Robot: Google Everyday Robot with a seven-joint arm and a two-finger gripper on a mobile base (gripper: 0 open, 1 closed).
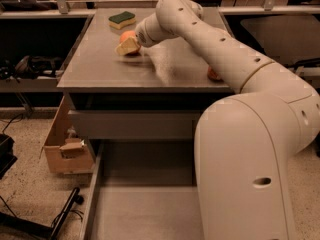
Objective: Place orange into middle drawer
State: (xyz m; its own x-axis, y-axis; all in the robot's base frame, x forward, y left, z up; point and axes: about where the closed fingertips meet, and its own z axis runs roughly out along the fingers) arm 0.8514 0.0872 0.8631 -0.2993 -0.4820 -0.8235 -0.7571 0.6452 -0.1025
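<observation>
Camera view: my gripper (pixel 129 46) sits against the orange (pixel 127 35) at the tabletop's (pixel 100 64) rear, near the sponge (pixel 122 19); whether it grips, I cannot tell. The middle drawer (pixel 140 209) stands open below, well apart.

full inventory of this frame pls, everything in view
orange: 1, orange, cabinet top, back left
sponge: 1, green on yellow, cabinet top, back left corner
soda can: 1, red-orange, cabinet top right, mostly hidden by the arm
middle drawer: 1, grey, pulled open, bottom of view
drawer front panel: 1, grey, just under the top
cardboard box: 1, brown, floor left
arm: 1, cream, from right
gripper: 1, cream, at the orange
</observation>
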